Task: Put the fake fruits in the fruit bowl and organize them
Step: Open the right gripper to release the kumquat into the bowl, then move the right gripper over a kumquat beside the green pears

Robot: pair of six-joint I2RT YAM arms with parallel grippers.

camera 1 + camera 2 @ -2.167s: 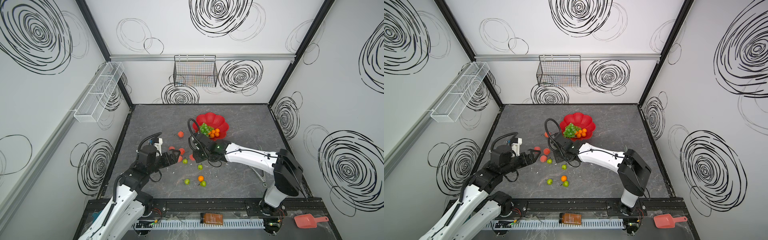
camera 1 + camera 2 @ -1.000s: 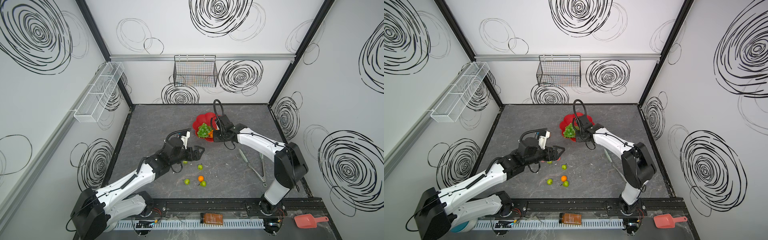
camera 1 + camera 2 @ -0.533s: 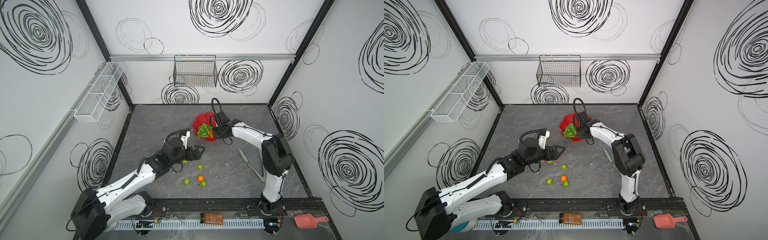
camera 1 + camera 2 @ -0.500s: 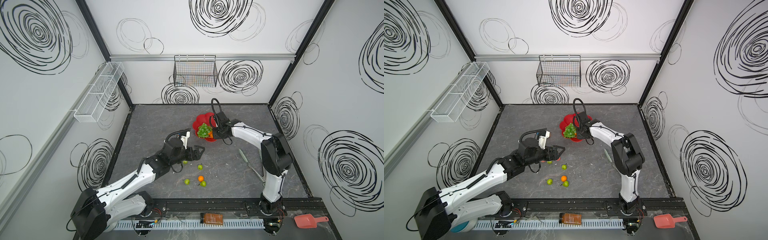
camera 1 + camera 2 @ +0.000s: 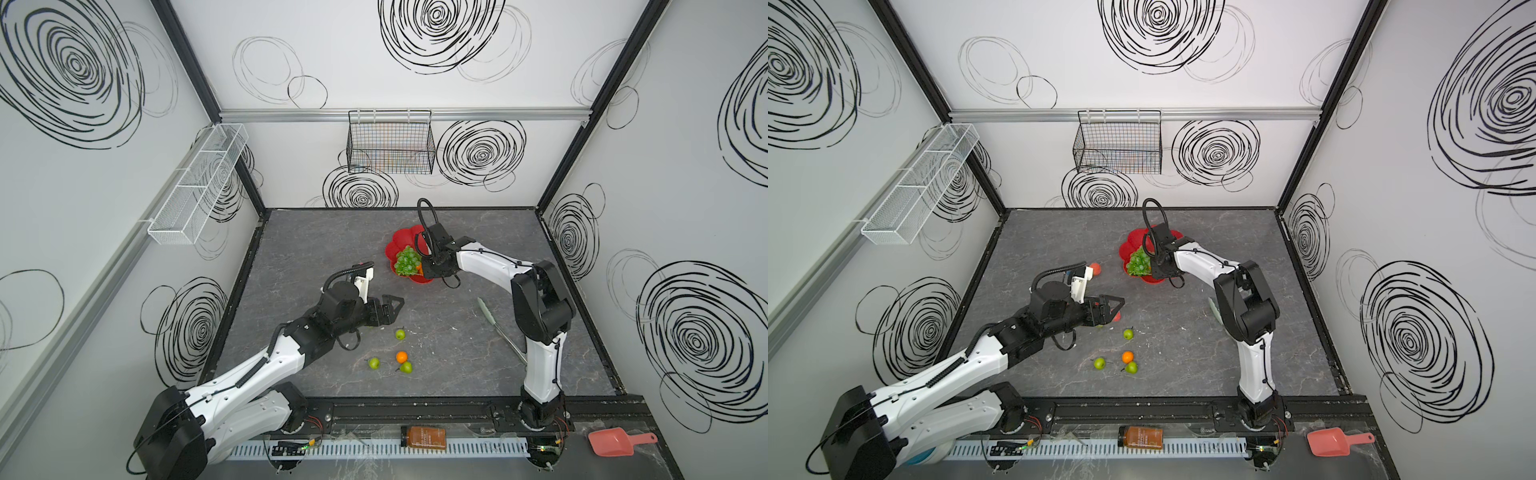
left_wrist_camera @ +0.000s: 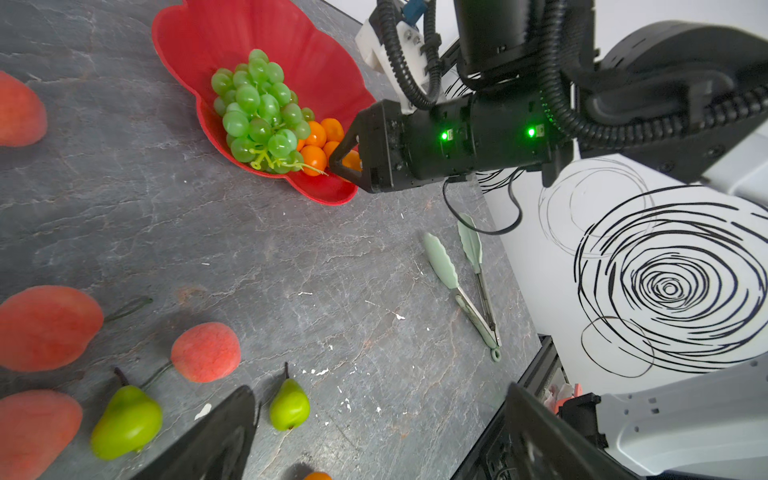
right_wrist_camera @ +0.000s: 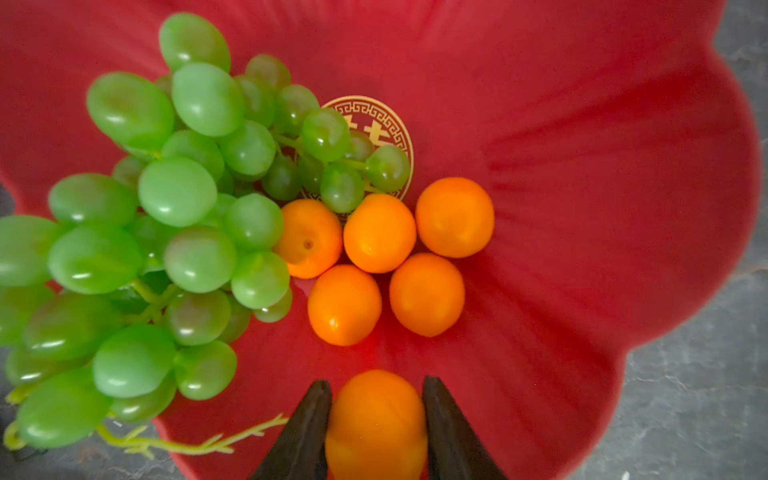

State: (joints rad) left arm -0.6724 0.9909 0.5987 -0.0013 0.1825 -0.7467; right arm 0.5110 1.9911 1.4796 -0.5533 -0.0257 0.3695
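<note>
The red flower-shaped fruit bowl (image 5: 399, 243) (image 5: 1128, 249) (image 7: 582, 166) holds a bunch of green grapes (image 7: 166, 232) (image 6: 257, 112) and several small oranges (image 7: 380, 232). My right gripper (image 7: 376, 399) (image 6: 347, 160) hangs over the bowl's near rim. Its jaws are closed against both sides of another orange (image 7: 376, 419). My left gripper (image 5: 395, 305) (image 6: 378, 390) hovers wide open and empty above loose fruits on the table. These are green pears (image 5: 400, 334) (image 6: 289, 405), an orange (image 5: 401, 356) and peaches (image 6: 205, 351) (image 5: 1095, 269).
Pale-green tongs (image 5: 498, 328) (image 6: 461, 286) lie on the table right of centre, near the right arm's base. A black wire basket (image 5: 390, 143) hangs on the back wall and a white rack (image 5: 195, 187) on the left wall. A pink scoop (image 5: 615, 442) and a bottle (image 5: 423, 437) lie in front of the rail.
The right arm carried the orange from mid-table to the bowl, then folded its elbow inward. The left arm reached forward earlier and has drawn back slightly in the last half second.
</note>
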